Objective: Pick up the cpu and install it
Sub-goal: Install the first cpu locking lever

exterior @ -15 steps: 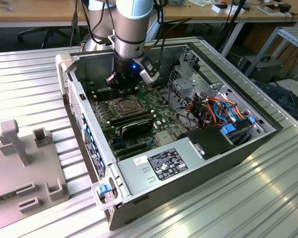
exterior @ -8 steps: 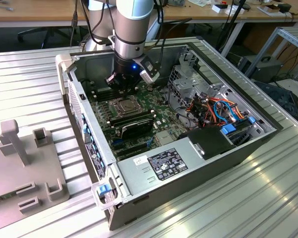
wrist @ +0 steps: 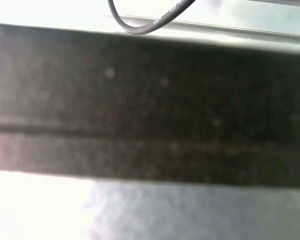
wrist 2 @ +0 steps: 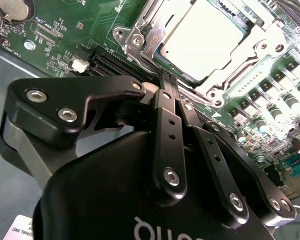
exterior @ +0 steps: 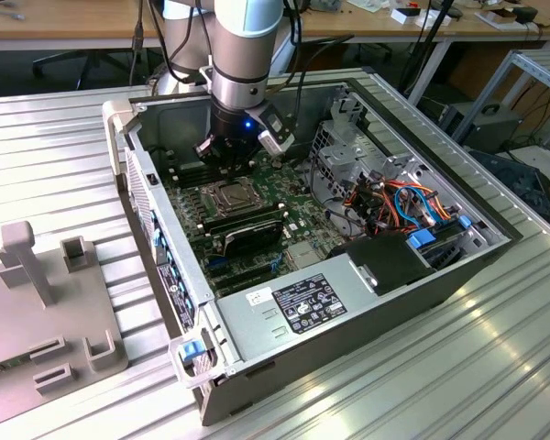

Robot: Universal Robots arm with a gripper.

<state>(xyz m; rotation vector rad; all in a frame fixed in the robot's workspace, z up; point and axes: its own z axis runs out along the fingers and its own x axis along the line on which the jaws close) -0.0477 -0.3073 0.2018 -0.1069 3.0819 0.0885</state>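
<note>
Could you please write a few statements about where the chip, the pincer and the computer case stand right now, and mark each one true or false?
1. The cpu lies in its socket on the green board. True.
2. The pincer is clamped on the cpu. False: its fingers are together with nothing between them, and the cpu lies apart from them in the second wrist view.
3. The computer case lies on its side with the side panel off. True: the green board inside is exposed in the exterior view.
4. The arm is away from the case, over the grey stand. False: it reaches down into the case, above the socket.
</note>
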